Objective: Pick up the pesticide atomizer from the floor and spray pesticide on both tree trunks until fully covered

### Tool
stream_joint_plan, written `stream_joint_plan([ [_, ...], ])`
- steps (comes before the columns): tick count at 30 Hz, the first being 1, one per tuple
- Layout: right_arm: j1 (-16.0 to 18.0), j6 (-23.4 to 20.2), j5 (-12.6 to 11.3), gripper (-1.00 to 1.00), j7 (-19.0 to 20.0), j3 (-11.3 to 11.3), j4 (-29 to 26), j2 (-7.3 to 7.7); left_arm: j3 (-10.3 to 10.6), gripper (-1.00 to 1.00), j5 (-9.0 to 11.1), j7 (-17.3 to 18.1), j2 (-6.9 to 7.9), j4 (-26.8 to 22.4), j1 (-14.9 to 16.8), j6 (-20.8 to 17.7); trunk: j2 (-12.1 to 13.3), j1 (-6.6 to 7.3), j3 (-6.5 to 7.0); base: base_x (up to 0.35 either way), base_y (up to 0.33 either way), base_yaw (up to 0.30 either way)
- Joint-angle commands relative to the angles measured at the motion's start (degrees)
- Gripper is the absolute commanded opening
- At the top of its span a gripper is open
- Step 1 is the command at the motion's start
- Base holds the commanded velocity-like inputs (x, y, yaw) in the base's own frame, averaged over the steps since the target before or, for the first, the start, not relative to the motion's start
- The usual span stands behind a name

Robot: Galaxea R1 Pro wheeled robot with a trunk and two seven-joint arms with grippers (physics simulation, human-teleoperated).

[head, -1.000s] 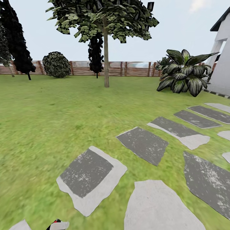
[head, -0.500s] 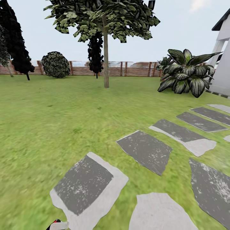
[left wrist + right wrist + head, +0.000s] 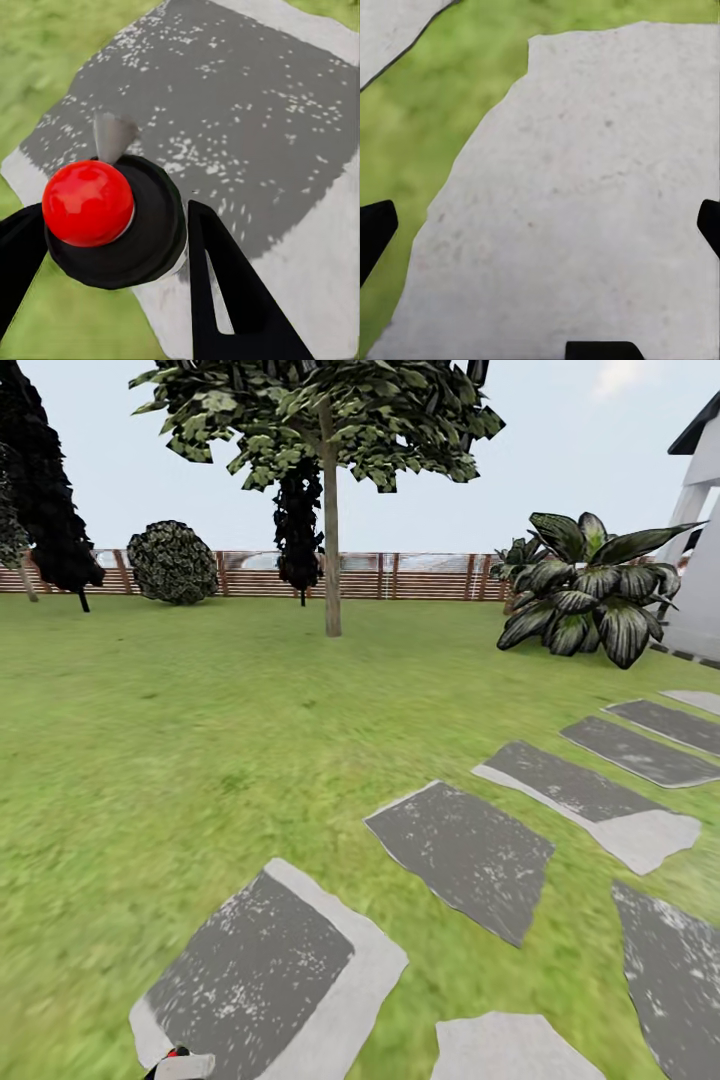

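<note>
1. Left gripper (image 3: 112,247): black fingers (image 3: 225,292) sit on either side of the atomizer (image 3: 112,221), closed against its dark round body. The red top faces the wrist camera, and a small grey nozzle pokes out beside it.
2. In the head view the atomizer (image 3: 178,1063) shows at the bottom edge as a bit of red with a pale part next to it, over the near corner of a paving slab (image 3: 270,970).
3. Right gripper (image 3: 540,225): fingers spread wide, tips at opposite edges of the wrist view, nothing between them. Below lies a pale slab with grass alongside.
4. Tree (image 3: 320,420) stands well ahead across the lawn (image 3: 180,710). Trunk (image 3: 331,540) is straight, bare and grey-tan, under a blocky green crown.
5. Behind it runs a brown slat fence (image 3: 400,575), with a round bush (image 3: 173,563) and dark narrow trees near it.
6. A broad-leaf plant (image 3: 585,595) stands to the right, beside a white house wall (image 3: 700,560).
7. Grey slabs with pale edges run diagonally over the grass toward the house.
</note>
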State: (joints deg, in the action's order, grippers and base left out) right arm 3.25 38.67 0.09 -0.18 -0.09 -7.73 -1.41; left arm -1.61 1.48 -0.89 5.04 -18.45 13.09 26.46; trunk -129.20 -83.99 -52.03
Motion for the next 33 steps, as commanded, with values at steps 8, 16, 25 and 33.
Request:
stream_joint_plan([
  [8,0.0,0.0,0.0,1.0,0.0,0.0,0.0,0.0,-0.16,-1.0,-0.06,-0.14,-0.01,0.07,0.0,-0.02,0.0,0.0,0.0,0.34,0.0,0.0],
  [16,0.0,0.0,0.0,1.0,0.0,0.0,0.0,0.0,-0.14,-1.0,-0.08,-0.16,-0.06,0.08,0.0,0.0,0.0,0.0,0.0,0.34,0.0,0.0],
  [25,0.0,0.0,0.0,1.0,0.0,0.1,0.0,0.0,-0.14,-1.0,-0.08,-0.08,-0.04,0.02,0.0,0.0,0.0,0.0,0.0,0.34,0.0,0.0],
  [33,0.0,0.0,-0.2,1.0,-0.08,-0.16,-5.14,0.44,-0.14,-1.0,-0.08,-0.07,-0.11,-0.01,0.0,0.0,0.0,0.0,0.0,0.34,0.0,0.0],
])
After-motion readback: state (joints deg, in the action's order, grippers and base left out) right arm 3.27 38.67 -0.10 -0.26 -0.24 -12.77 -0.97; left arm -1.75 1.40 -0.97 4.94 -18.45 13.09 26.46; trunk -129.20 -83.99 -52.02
